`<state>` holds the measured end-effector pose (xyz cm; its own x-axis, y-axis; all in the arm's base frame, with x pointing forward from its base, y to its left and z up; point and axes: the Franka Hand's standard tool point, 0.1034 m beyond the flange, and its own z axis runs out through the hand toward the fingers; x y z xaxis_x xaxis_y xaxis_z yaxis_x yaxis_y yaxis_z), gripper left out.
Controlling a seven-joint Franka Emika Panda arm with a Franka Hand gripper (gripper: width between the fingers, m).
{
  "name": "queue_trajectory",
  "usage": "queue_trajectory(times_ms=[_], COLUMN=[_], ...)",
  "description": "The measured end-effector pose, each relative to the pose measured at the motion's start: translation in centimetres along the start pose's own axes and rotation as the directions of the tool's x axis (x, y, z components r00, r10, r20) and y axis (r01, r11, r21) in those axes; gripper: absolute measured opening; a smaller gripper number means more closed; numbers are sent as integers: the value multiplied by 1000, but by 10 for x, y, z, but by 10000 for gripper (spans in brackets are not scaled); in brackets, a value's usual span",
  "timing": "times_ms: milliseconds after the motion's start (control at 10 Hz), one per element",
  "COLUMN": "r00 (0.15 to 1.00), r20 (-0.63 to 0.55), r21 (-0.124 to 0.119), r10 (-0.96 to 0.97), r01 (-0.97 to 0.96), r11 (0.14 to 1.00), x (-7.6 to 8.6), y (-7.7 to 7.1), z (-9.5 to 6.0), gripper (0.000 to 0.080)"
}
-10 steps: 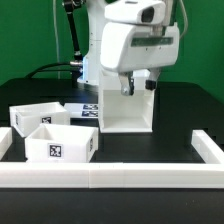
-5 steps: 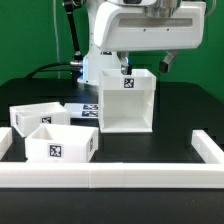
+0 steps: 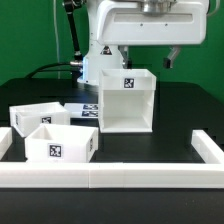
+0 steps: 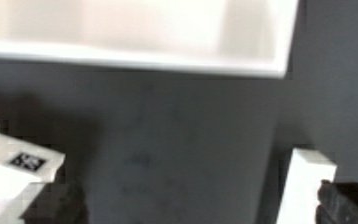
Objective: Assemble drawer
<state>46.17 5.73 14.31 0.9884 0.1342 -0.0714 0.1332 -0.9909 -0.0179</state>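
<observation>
The tall white case [image 3: 128, 100] stands upright in the middle of the table, open side toward the exterior camera, with a square tag on the front strip above the opening. Two white trays lie at the exterior view's left, one behind [image 3: 38, 116] and one in front [image 3: 60, 146] showing a tag. My gripper [image 3: 148, 58] hangs above the case, apart from it, open and empty. In the wrist view the gripper [image 4: 197, 205] has dark table between its fingertips [image 4: 51, 205]. A white tagged part [image 4: 9, 162] shows beside one finger; I cannot tell which part it is.
A long low white rail [image 3: 110, 176] runs along the table's front with raised ends at both sides. The marker board [image 3: 86, 110] lies flat between the trays and the case. A broad white surface [image 4: 140, 30] fills one edge of the wrist view.
The gripper has risen from the case's top to just above it. The case and both trays have stayed in place.
</observation>
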Motion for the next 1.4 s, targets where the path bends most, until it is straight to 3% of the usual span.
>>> queue_trajectory(times_ms=[200, 700, 800, 900, 1400], r00=[1000, 999, 998, 998, 998], r20=[-21, -26, -48, -35, -38], r21=[21, 26, 41, 40, 33], r10=[8, 22, 49, 49, 40], r01=[-7, -21, -47, -48, -39], r11=[1000, 999, 998, 998, 999], x=[-21, -24, -45, -59, -82], y=[-5, -6, -13, -14, -26], z=[1, 6, 19, 26, 52], gripper=[650, 650, 650, 650, 650])
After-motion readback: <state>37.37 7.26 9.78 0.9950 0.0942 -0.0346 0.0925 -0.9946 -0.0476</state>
